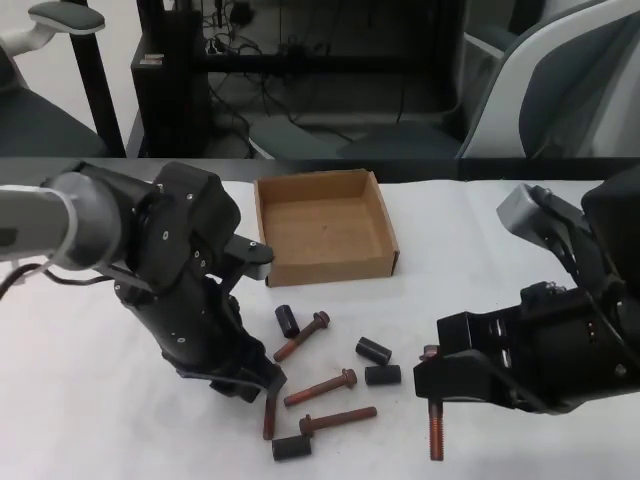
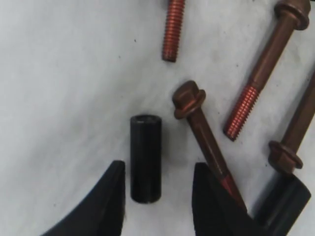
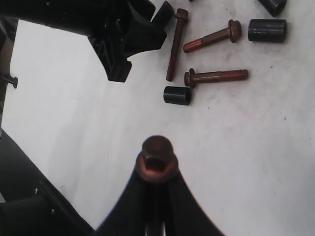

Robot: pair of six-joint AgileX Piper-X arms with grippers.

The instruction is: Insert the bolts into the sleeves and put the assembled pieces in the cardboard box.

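A black sleeve point(image 2: 145, 158) lay flat on the white bench cover point(image 2: 64, 88), and the left gripper point(image 2: 159, 169) stood over it with its fingers point(image 2: 112, 199) spread to either side, not yet pinching it. Just beside that sleeve lay a copper-coloured bolt point(image 2: 202, 132), its shank running under 1 finger. On the other side of the pile, the right gripper point(image 3: 157, 176) was clamped just under the head of another bolt point(image 1: 436, 430), which hung threads-down clear of the cover. Between the 2 arms, 4 loose bolts point(image 1: 320, 387) and several more sleeves point(image 1: 373, 350) lay scattered, some nearly touching. The cardboard box point(image 1: 272, 225) sat beyond them, toward the far edge of the bench, with no assembled piece visible inside. By my reading, this was the first pairing: 1 arm had its bolt and the other was about to take a sleeve. The next move called for closing squarely on the sleeve without catching the neighbouring bolt, then lifting and turning it so that its bore met the hanging threads
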